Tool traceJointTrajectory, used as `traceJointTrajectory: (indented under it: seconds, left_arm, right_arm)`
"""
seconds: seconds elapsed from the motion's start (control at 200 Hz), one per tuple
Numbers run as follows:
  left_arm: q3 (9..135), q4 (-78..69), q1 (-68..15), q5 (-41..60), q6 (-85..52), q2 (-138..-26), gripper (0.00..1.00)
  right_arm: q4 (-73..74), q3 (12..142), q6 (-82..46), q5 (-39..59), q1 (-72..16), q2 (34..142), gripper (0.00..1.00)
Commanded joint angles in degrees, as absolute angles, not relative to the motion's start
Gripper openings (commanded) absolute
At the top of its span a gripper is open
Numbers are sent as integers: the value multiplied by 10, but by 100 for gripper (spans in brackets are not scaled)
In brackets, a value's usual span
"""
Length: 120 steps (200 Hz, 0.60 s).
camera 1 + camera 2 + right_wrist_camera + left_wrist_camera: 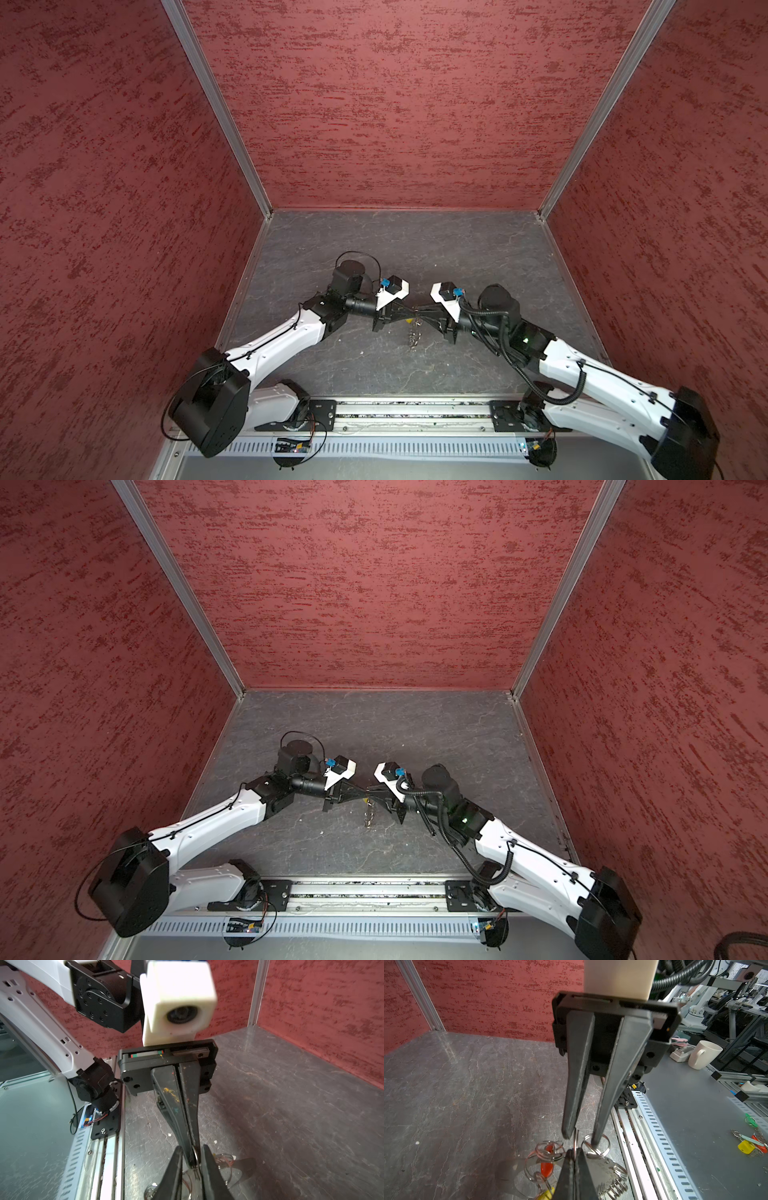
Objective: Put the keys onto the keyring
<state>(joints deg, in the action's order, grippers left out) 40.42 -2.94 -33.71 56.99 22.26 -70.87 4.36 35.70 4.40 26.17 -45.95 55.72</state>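
Both grippers meet tip to tip over the middle of the floor. My left gripper [574, 1150] is shut on one silver ring of the keyring [611, 1185], whose chain of rings dangles beneath in both top views [412, 338] [368, 816]. A red key [547, 1165] and a yellow key [547, 1194] hang among rings just beside the left fingers. My right gripper [192, 1148] is open, its two fingers straddling the left gripper's tips. One right fingertip [596, 1141] pokes through a ring.
The dark slate floor [457, 257] is walled in red on three sides. The arms' mounting rail [411, 415] runs along the front edge. Outside the cell, a grey bench holds a white mug [704, 1054] and a loose bunch of coloured keys [748, 1142].
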Motion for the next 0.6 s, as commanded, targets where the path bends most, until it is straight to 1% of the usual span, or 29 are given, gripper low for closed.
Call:
traceJointTrajectory:
  seconds: [0.0,0.386,0.596]
  left_arm:
    - [418,-13,-342,553,249,-704,0]
    - [415,-6,-344,559,258,-700,0]
    - [416,-4,-345,560,259,-701,0]
  right_arm:
    - [-49,386,72,292,-459,571,18]
    - [-141,419,97,297,-457,585,11]
    - [-128,415,98,298,-456,583,2]
